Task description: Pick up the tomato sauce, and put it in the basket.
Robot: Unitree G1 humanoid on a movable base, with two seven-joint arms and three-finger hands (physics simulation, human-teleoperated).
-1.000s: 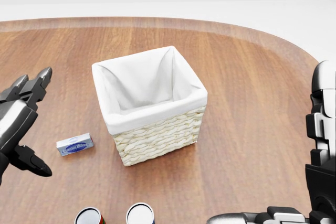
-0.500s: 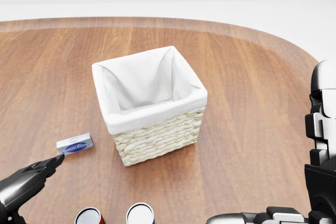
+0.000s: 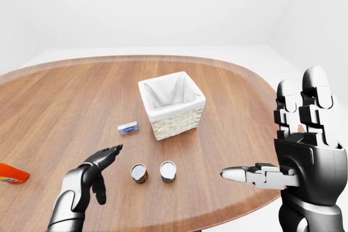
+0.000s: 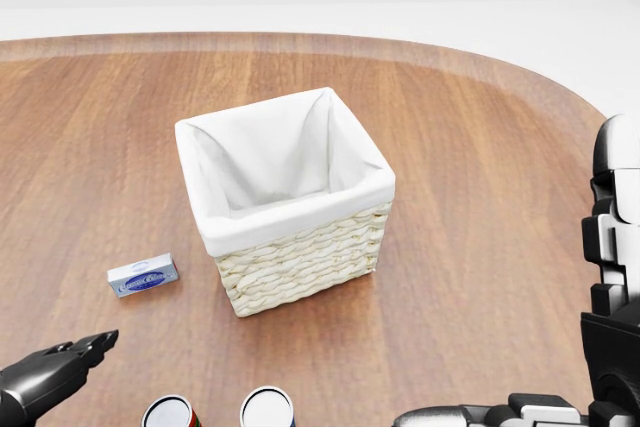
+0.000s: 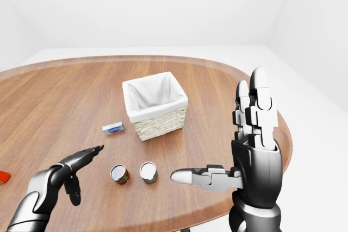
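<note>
The open, empty black left hand (image 3: 92,172) reaches toward the small red-labelled tomato sauce can (image 3: 139,173); next, grab it.

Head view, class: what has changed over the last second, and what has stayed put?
The left hand dropped from mid-left to the bottom-left corner, open, gripping nothing. The right hand, basket, small blue box and two cans kept their places.

The left hand (image 3: 92,169) reaches in low from the lower left, fingers loosely extended and empty. The right hand (image 5: 247,150) stands upright, fingers straight up, thumb pointing left, holding nothing.
</note>
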